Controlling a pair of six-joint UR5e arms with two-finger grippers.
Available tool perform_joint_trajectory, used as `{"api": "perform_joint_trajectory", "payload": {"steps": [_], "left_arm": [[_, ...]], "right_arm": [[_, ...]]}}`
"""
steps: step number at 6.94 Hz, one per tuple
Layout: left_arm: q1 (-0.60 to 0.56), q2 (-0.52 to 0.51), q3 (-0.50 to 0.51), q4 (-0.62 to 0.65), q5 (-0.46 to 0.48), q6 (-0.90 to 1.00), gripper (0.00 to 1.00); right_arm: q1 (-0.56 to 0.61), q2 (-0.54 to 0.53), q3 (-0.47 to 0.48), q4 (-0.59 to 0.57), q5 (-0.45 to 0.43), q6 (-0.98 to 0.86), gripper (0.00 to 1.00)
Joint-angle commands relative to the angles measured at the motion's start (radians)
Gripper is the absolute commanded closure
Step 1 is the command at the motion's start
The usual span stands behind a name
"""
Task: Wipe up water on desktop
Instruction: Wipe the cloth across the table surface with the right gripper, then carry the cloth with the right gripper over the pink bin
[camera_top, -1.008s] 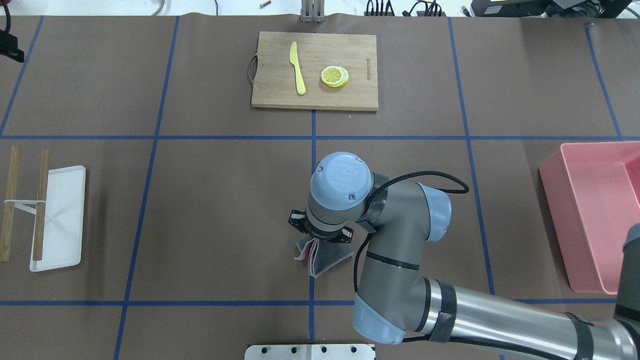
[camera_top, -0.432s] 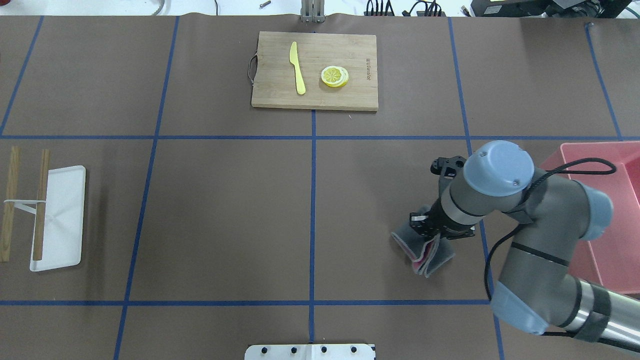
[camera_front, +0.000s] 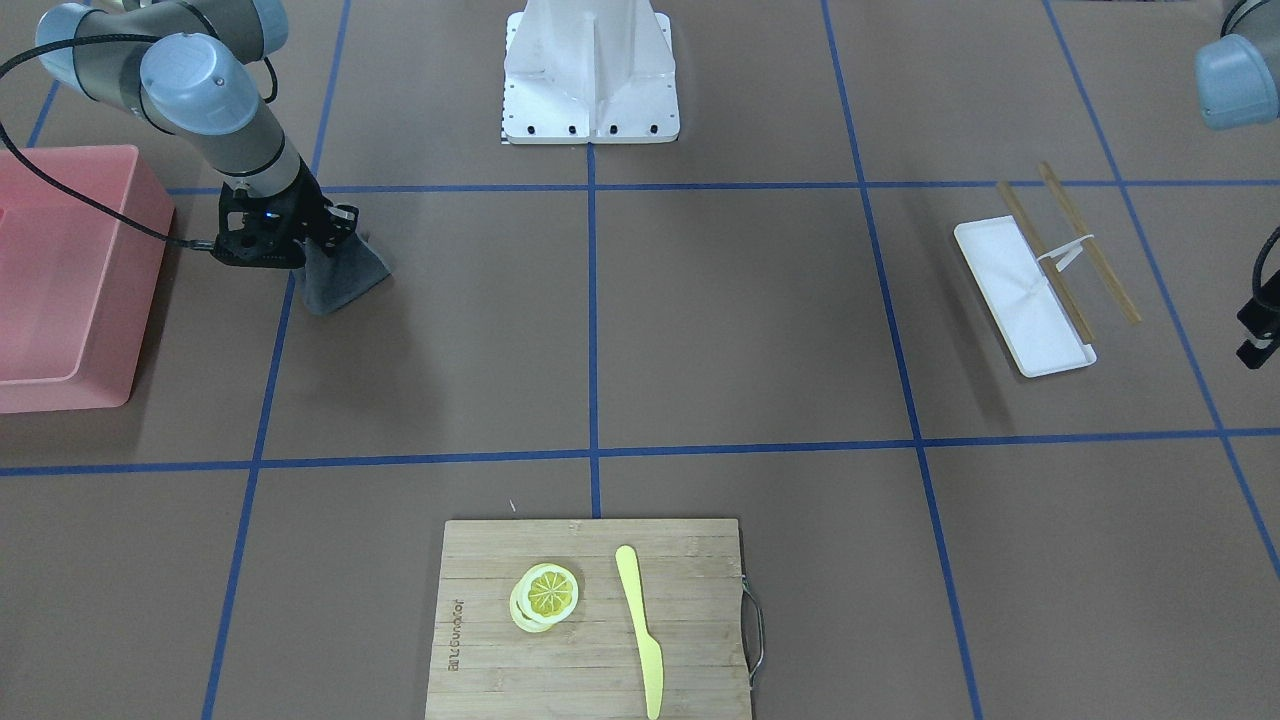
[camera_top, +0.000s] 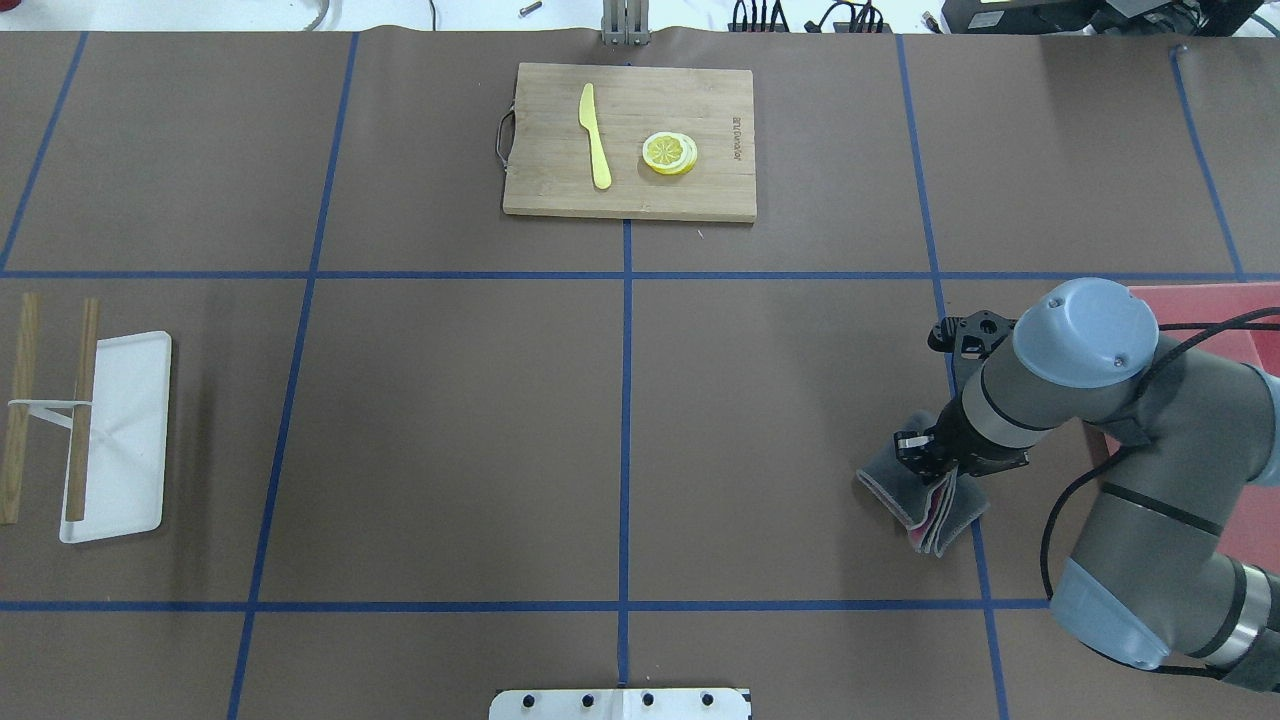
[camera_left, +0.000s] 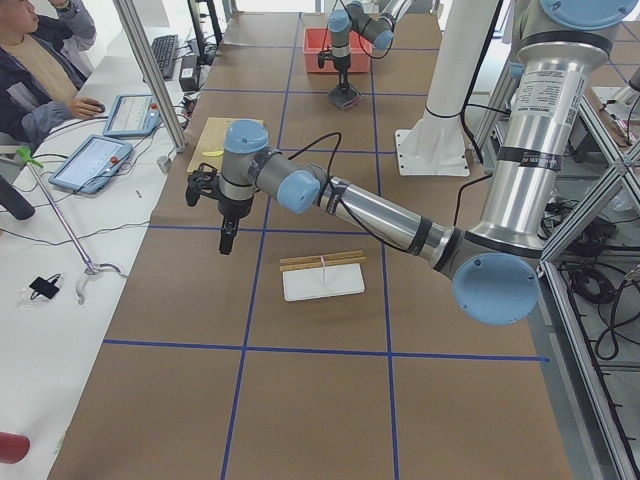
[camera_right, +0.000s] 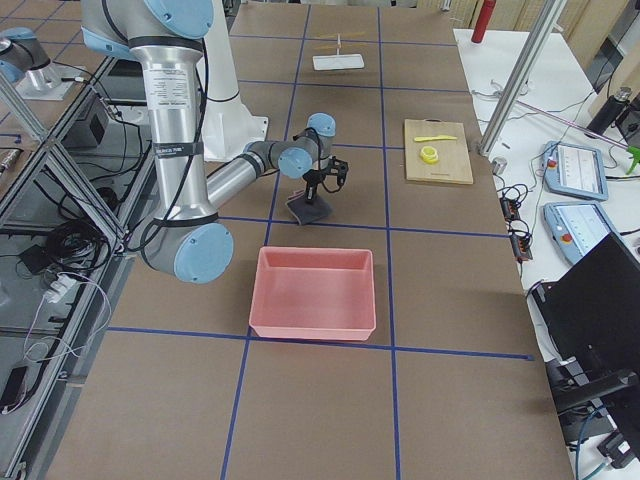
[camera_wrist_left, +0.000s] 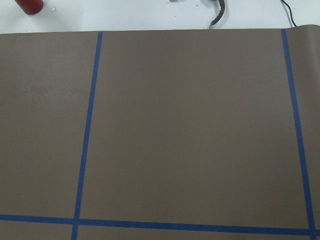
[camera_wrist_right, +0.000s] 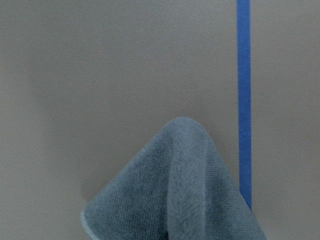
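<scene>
The desktop is a matte brown surface with blue tape lines; no water shows on it. My right gripper is shut on a folded grey cloth with a pink inner side. It presses the cloth onto the desktop on a blue line, just left of the pink bin. The cloth also shows in the front view, the right side view and the right wrist view. My left gripper hangs over the far left of the desktop; I cannot tell whether it is open or shut.
A pink bin stands at the robot's right. A bamboo cutting board with a yellow knife and lemon slices lies at the far middle. A white stand with two raised wooden bars stands at the left.
My right arm has swept to the right with the cloth, from the table's middle to beside the pink bin. The cloth stays held in the gripper.
</scene>
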Motion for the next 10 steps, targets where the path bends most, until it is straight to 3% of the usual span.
{"api": "perform_joint_trajectory", "payload": {"steps": [1,5,6,8,10], "left_arm": [[-0.003,0.000,0.002,0.001,-0.024,0.000,0.03],[-0.006,0.003,0.003,0.001,-0.024,-0.001,0.02],[-0.006,0.001,0.005,0.001,-0.024,0.000,0.03],[-0.006,0.001,0.008,-0.001,-0.025,0.000,0.03],[-0.009,0.000,0.006,-0.001,-0.024,0.000,0.03]], "right_arm": [[-0.083,0.245,-0.118,-0.051,-0.009,0.165,1.00],[-0.165,0.611,-0.395,-0.049,-0.070,0.372,1.00],[-0.155,0.580,-0.372,-0.047,-0.063,0.363,1.00],[-0.072,0.265,-0.107,-0.052,-0.017,0.189,1.00],[0.025,0.000,0.014,-0.047,0.026,0.017,1.00]]}}
